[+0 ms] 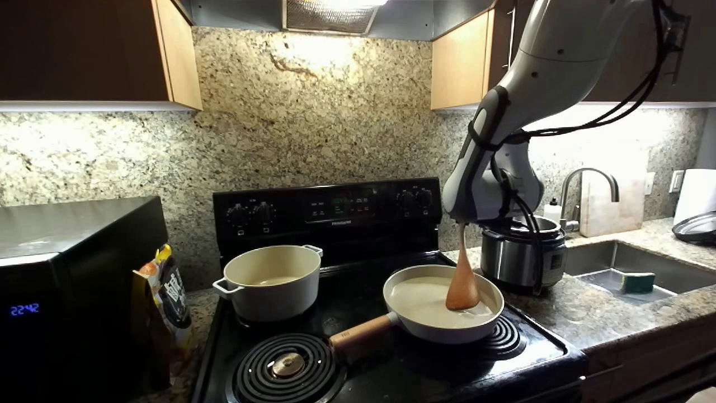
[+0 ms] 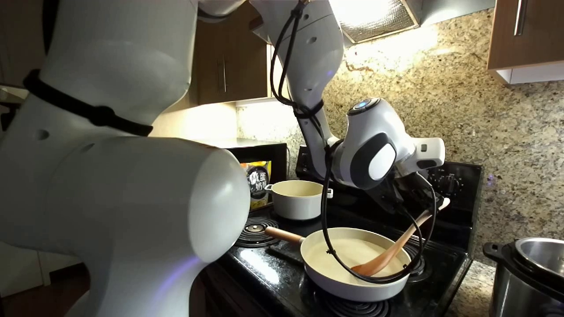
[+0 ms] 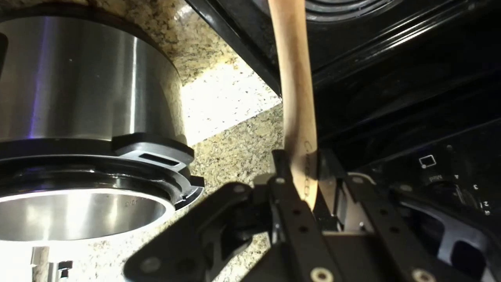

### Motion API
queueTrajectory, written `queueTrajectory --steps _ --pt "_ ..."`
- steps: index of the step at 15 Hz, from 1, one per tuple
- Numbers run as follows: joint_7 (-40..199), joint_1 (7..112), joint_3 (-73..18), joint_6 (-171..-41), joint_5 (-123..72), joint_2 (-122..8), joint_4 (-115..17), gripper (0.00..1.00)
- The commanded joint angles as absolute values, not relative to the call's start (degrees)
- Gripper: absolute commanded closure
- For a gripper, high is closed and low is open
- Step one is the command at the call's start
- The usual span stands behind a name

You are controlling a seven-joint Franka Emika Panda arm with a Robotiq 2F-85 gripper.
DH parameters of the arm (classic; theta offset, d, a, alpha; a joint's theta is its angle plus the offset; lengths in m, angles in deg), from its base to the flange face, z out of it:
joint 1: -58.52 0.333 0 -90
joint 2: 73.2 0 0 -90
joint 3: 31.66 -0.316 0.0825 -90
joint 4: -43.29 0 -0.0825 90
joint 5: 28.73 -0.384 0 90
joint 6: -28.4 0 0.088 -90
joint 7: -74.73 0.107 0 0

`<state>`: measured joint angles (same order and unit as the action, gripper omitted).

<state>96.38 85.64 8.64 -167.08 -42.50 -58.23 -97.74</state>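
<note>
While the gripper point(image 3: 303, 168) holds a spatula point(image 3: 295, 78) (lettered), digits point(image 1: 24, 309) read 22:42.

In the wrist view, the top edge crops the spatula point(image 3: 298, 98) at upper centre and the left edge crops the cooker point(image 3: 90, 102), while in an exterior view the arm point(image 1: 548, 78), upper right, conceals the spatula's upper end.

My gripper point(image 3: 302, 164) is clasping a wooden spatula point(image 2: 396, 247) near the end of its handle point(image 3: 295, 90), where dark lettering point(image 3: 308, 176) is showing. The spatula is slanting down, its broad, flared, reddish-brown blade point(image 1: 463, 288) reaching inside a round, cream-lined pan point(image 1: 417, 296); I am not making out whether its edge is touching the base.
</note>
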Motion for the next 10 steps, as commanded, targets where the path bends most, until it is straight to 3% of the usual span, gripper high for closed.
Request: queueTrajectory --steps 1,10 --pt "96.92 84.75 7.2 -164.11 -41.81 -57.88 -94.72 0.94" --pt "96.01 84.38 1.87 -158.68 -41.35 -54.9 -88.78 0.94"
